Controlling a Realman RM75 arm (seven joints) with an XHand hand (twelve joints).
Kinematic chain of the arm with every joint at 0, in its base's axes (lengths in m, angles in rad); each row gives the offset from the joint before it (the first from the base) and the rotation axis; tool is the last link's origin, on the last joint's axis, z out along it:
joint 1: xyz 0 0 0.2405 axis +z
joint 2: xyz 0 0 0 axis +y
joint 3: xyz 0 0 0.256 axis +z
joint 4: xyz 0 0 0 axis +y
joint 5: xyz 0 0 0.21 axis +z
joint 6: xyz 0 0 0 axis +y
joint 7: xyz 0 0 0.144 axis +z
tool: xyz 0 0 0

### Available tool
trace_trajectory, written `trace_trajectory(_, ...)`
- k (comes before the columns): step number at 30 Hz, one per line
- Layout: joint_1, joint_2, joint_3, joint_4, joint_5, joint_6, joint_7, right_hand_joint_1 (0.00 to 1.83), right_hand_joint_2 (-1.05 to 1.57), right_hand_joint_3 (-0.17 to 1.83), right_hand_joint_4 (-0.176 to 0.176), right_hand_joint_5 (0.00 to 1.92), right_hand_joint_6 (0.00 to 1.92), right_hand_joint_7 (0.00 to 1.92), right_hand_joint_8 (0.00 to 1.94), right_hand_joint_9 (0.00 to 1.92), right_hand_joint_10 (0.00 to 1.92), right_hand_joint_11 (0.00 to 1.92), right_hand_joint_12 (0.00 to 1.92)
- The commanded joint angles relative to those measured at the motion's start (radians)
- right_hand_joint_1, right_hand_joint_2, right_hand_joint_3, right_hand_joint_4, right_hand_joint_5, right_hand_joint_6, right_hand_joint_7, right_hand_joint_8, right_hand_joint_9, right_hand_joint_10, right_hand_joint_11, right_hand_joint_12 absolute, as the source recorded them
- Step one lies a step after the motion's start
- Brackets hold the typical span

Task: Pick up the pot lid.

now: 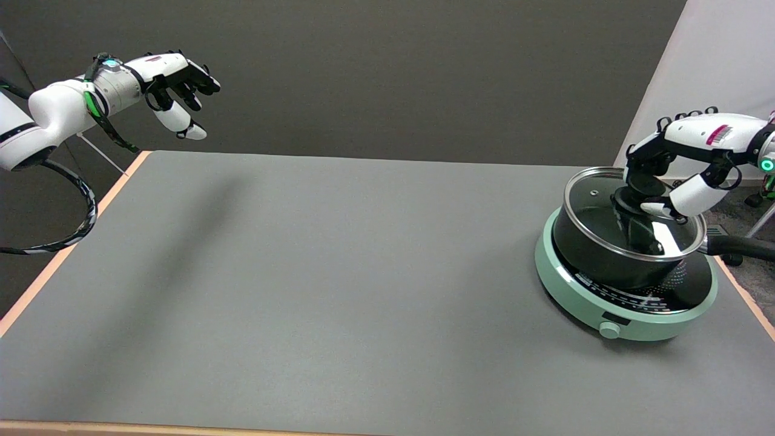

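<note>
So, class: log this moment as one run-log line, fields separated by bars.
right hand: fingers around lid knob | pot lid: seated on pot | pot: on green cooker | lift: not yet done

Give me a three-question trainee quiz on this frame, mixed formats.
1. True or false: the glass pot lid lies flat on the table.
2. The right hand grips the lid by: A) rim B) black knob C) nothing
3. Fill in: the black pot stands on a mint-green ____.

Key: 1 false, it is on the pot; 2 B; 3 cooktop.
</note>
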Motion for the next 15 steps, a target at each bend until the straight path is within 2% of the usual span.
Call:
trace_trajectory(1,-0.023,-0.025,-0.026,0.004,0.007,0.107,-0.014,0.96,0.69,0.78,0.067,0.76,0.79,0.75,0.78,0.66,1.04,0.27,1.31)
trace_trajectory(4,-0.024,-0.025,-0.030,0.004,0.009,0.111,-0.014,0.96,0.70,0.79,0.084,0.76,0.82,0.76,0.84,0.67,1.09,0.23,1.35)
trace_trajectory(15,-0.024,-0.025,-0.039,0.004,0.009,0.111,-0.013,0.95,0.70,0.79,0.086,0.76,0.83,0.76,0.85,0.67,1.10,0.25,1.36)
